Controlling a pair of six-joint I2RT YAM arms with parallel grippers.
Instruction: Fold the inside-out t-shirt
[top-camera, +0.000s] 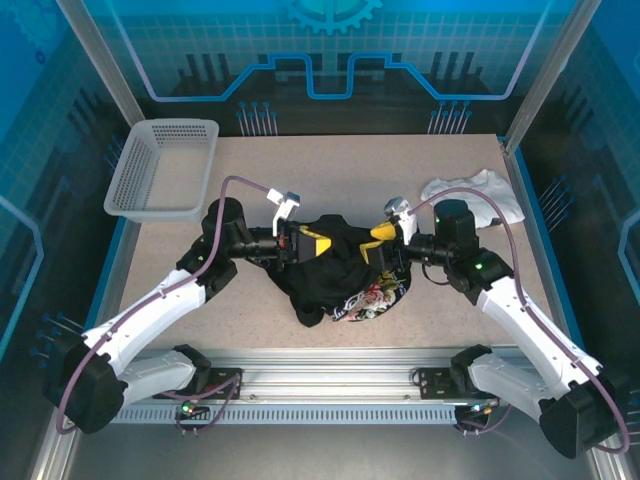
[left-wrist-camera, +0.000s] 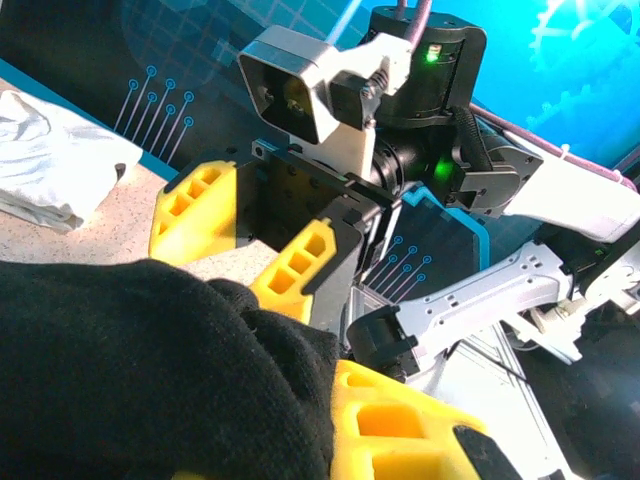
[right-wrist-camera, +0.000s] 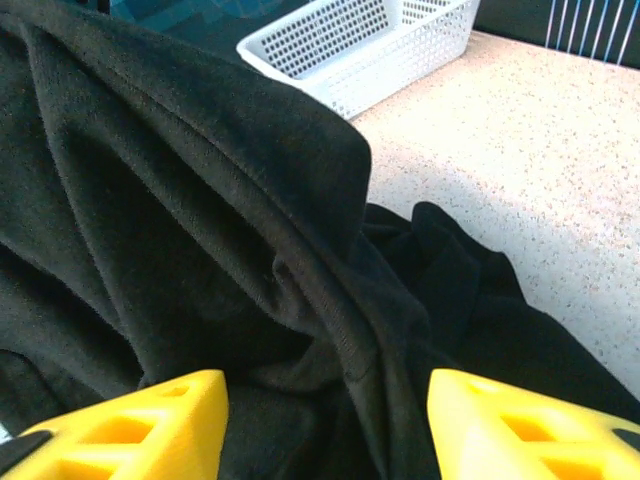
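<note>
The inside-out t-shirt (top-camera: 335, 275) is a bunched black heap in the middle of the table, with its floral print (top-camera: 375, 298) showing at the front. My left gripper (top-camera: 308, 243) is shut on a fold of the shirt's upper left edge; in the left wrist view black cloth (left-wrist-camera: 150, 370) presses against its lower yellow finger (left-wrist-camera: 410, 430). My right gripper (top-camera: 385, 237) faces it from the right. It stands open, its yellow fingers (right-wrist-camera: 130, 425) wide apart, with a ridge of the black cloth (right-wrist-camera: 300, 250) lying loose between them. The left wrist view also shows the right gripper (left-wrist-camera: 250, 240) with its jaws apart.
A white perforated basket (top-camera: 163, 168) stands at the back left of the table (top-camera: 330, 170). A smaller white garment (top-camera: 472, 193) lies crumpled at the back right. Metal frame posts and the blue enclosure walls surround the table.
</note>
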